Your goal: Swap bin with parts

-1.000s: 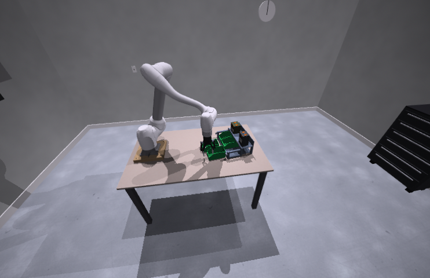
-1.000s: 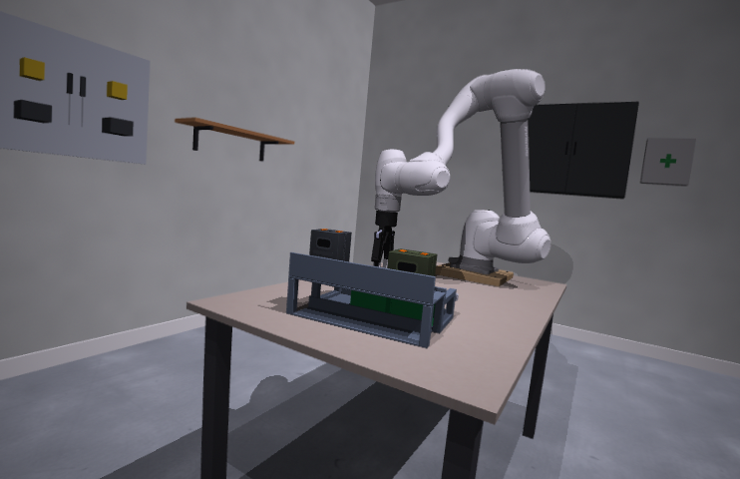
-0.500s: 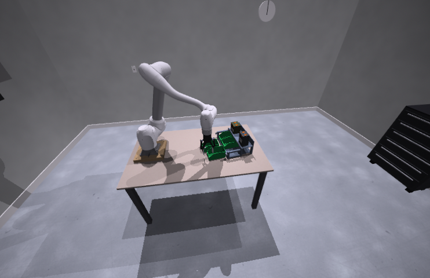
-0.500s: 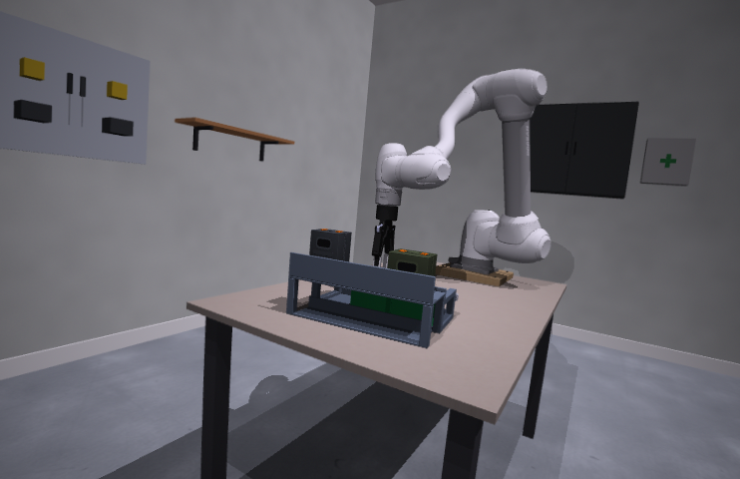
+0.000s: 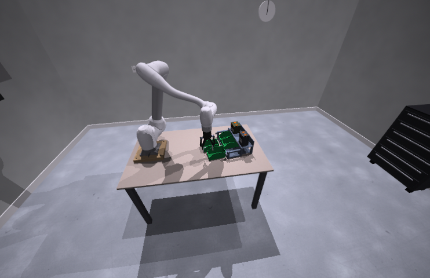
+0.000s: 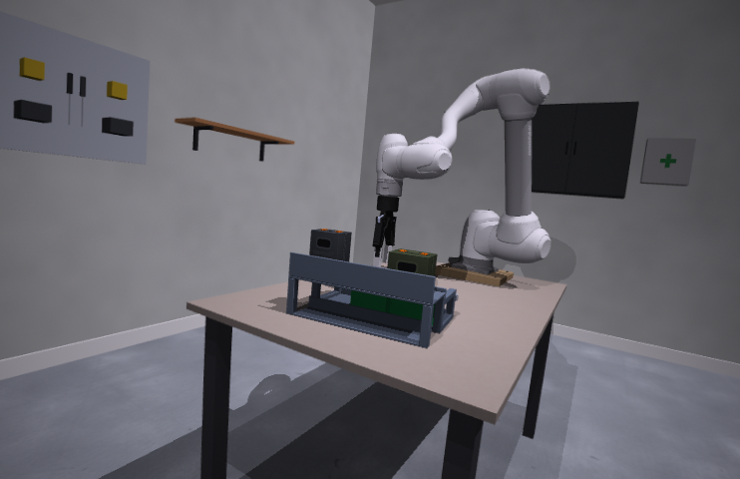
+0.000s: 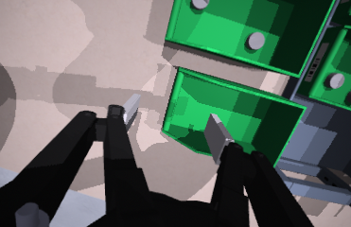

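Gripper [image 5: 207,146] [image 6: 380,259] [image 7: 173,114] partly open with nothing between its fingers, one fingertip over the empty bin [image 5: 216,154] [image 7: 239,111], bin with the parts [image 5: 209,143] [image 7: 220,28] just beside it, both on the table [image 5: 189,174] [image 6: 484,361] [image 7: 36,38] in front of the shelf [image 6: 359,279] [image 7: 320,190]

Upright on the table, side by side with a narrow space between: a green open-fronted bin [image 5: 208,143] [image 7: 230,29] of round grey parts, an empty green open-fronted bin [image 5: 217,153] [image 7: 244,113].
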### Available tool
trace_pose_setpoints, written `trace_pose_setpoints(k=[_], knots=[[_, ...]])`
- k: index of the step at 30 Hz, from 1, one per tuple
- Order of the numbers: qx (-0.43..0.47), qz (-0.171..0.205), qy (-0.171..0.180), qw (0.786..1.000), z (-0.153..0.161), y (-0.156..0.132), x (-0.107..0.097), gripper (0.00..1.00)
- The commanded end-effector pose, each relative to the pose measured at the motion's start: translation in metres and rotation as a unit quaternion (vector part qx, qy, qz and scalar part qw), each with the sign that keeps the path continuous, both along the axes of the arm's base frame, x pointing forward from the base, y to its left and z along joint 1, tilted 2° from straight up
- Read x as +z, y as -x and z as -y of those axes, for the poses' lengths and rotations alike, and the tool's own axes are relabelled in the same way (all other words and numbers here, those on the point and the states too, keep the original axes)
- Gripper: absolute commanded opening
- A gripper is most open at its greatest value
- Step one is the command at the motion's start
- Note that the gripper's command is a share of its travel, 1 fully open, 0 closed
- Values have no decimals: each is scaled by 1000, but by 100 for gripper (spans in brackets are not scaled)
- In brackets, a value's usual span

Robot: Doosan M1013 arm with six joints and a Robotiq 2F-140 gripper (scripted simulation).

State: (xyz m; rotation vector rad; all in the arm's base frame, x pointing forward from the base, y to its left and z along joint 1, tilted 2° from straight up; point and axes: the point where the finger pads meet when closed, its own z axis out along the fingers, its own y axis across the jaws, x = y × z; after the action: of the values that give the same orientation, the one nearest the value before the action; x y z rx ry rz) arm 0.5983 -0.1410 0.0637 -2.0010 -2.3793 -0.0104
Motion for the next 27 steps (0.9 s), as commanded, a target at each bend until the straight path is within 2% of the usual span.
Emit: trace_pose_setpoints(k=[1, 12, 24, 25, 27], knots=[[0, 0, 0, 1000, 0, 0, 7, 62], [0, 0, 0, 1000, 1, 0, 23, 62], [0, 0, 0, 1000, 1, -1, 26, 62], [0, 0, 0, 1000, 1, -1, 26, 10], [0, 0, 0, 1000, 1, -1, 26, 10]])
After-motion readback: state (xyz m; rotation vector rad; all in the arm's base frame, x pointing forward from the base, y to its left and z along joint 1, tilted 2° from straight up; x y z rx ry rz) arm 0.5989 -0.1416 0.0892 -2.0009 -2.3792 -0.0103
